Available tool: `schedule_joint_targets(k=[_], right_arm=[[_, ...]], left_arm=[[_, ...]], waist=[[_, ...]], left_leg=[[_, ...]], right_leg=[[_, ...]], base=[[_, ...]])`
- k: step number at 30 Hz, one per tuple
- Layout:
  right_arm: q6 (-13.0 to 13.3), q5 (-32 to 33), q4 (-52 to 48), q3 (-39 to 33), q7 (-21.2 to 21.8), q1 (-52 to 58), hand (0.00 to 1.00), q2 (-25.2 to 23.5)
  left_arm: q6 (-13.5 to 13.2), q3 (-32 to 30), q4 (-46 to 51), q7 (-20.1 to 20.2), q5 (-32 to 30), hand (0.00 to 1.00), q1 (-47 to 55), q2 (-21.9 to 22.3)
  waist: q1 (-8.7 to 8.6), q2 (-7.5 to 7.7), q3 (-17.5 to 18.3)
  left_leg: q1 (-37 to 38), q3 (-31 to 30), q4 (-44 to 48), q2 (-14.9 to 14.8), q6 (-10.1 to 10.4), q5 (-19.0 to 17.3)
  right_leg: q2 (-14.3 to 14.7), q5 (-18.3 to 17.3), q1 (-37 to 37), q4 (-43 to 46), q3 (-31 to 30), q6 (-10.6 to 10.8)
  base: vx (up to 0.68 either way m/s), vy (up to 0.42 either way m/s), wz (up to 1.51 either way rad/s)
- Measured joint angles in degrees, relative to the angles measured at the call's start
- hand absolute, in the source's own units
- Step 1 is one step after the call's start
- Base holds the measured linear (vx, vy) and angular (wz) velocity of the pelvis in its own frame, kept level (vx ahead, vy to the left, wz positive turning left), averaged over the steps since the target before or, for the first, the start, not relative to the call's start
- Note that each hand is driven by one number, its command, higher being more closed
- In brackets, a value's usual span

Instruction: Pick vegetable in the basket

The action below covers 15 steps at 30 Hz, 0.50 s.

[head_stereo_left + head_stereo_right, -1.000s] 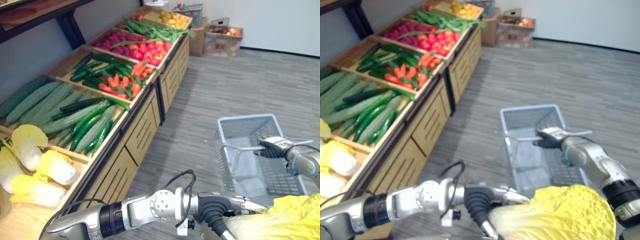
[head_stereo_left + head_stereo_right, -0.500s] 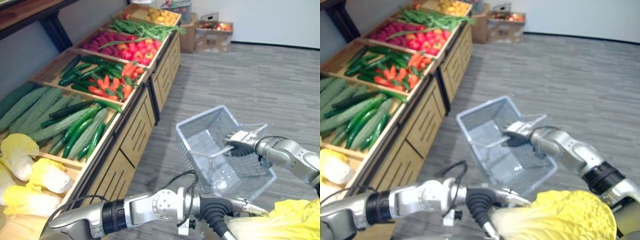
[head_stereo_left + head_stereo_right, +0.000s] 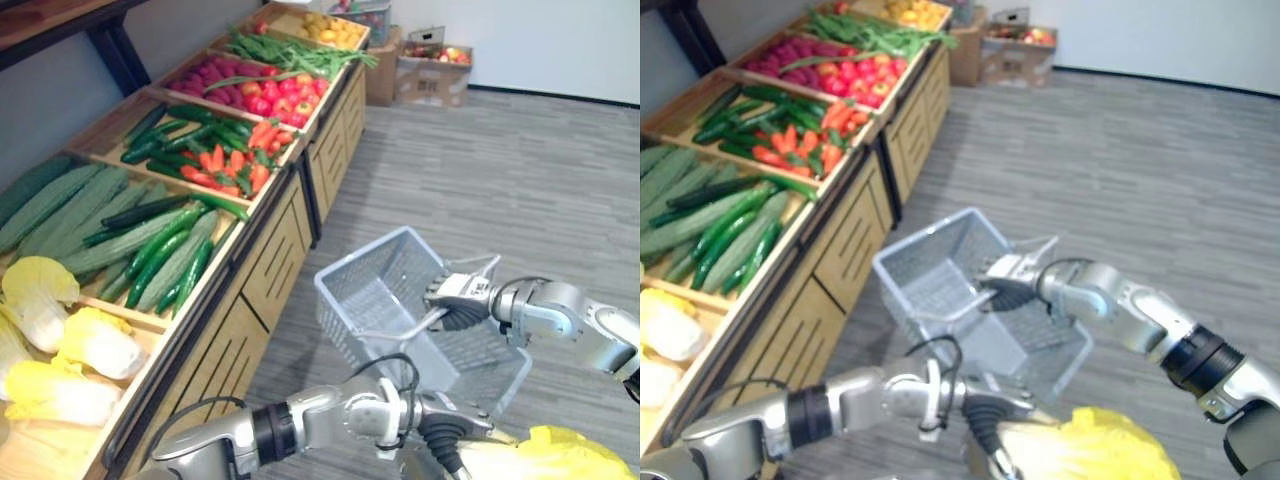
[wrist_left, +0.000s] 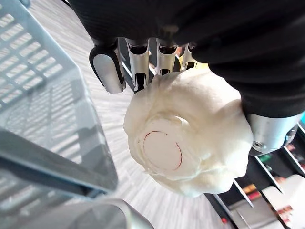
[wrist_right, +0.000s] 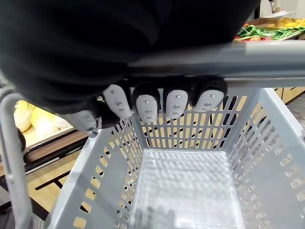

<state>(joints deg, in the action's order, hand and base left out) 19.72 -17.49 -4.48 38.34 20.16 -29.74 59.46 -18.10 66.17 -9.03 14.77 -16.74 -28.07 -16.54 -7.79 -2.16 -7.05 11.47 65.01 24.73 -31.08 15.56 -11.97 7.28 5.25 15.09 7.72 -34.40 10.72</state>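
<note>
My left hand (image 3: 441, 441) is low in front, its fingers (image 4: 138, 67) curled round the white stem end of a yellow-leaved napa cabbage (image 4: 190, 138). The cabbage (image 3: 1090, 452) hangs just in front of and below the grey plastic basket (image 3: 370, 262). My right hand (image 3: 1006, 273) reaches in from the right, with its fingers (image 5: 162, 102) wrapped over the basket's grey handle (image 5: 214, 62). It holds the basket off the floor, tilted. The basket's inside (image 5: 186, 186) is bare.
A long wooden produce stand (image 3: 250, 290) runs along the left, with more napa cabbages (image 3: 60, 340), cucumbers (image 3: 150, 240), carrots (image 3: 235, 165), red produce (image 3: 260, 95) and green beans (image 3: 300, 55). Cardboard boxes (image 3: 430, 70) stand by the far wall. Grey floor (image 3: 540, 180) stretches to the right.
The right hand has swung the basket left and nearer, so it now hangs close by the cabbage. The cabbage sits lower in view, still in the left hand.
</note>
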Motion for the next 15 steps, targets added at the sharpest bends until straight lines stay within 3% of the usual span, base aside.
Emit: schedule_joint_targets(k=[6,11,15], right_arm=[[-2.24,-0.04,-0.29,-6.09,0.26,5.44,1.0,-3.34],[-3.97,-0.07,-0.32,-11.89,0.31,11.22,1.0,-5.56],[-4.37,-0.02,-0.78,-14.38,0.33,13.89,1.0,-6.81]], left_arm=[[3.86,-10.43,-10.11,-4.83,-6.45,1.0,3.21,9.01],[10.02,-19.55,-17.65,-11.44,-10.75,1.0,3.7,16.39],[13.34,-23.46,-20.1,-14.56,-11.09,1.0,3.69,19.56]], waist=[[1.01,1.27,-0.24],[1.86,2.05,-0.66],[2.89,2.56,-0.97]], left_leg=[[-1.74,-1.35,0.58,-0.25,-0.18,-0.13],[-3.14,-3.12,0.69,-0.34,-0.23,-0.13],[-3.74,-3.38,1.12,-0.48,-0.37,-0.2]], right_leg=[[-0.5,0.03,0.75,0.34,1.0,-0.02],[-1.1,0.01,0.86,0.34,2.38,0.0],[-1.19,0.0,1.26,0.5,2.56,0.01]], base=[[-0.02,0.022,0.1],[-0.02,0.028,0.14],[-0.01,0.012,0.05]])
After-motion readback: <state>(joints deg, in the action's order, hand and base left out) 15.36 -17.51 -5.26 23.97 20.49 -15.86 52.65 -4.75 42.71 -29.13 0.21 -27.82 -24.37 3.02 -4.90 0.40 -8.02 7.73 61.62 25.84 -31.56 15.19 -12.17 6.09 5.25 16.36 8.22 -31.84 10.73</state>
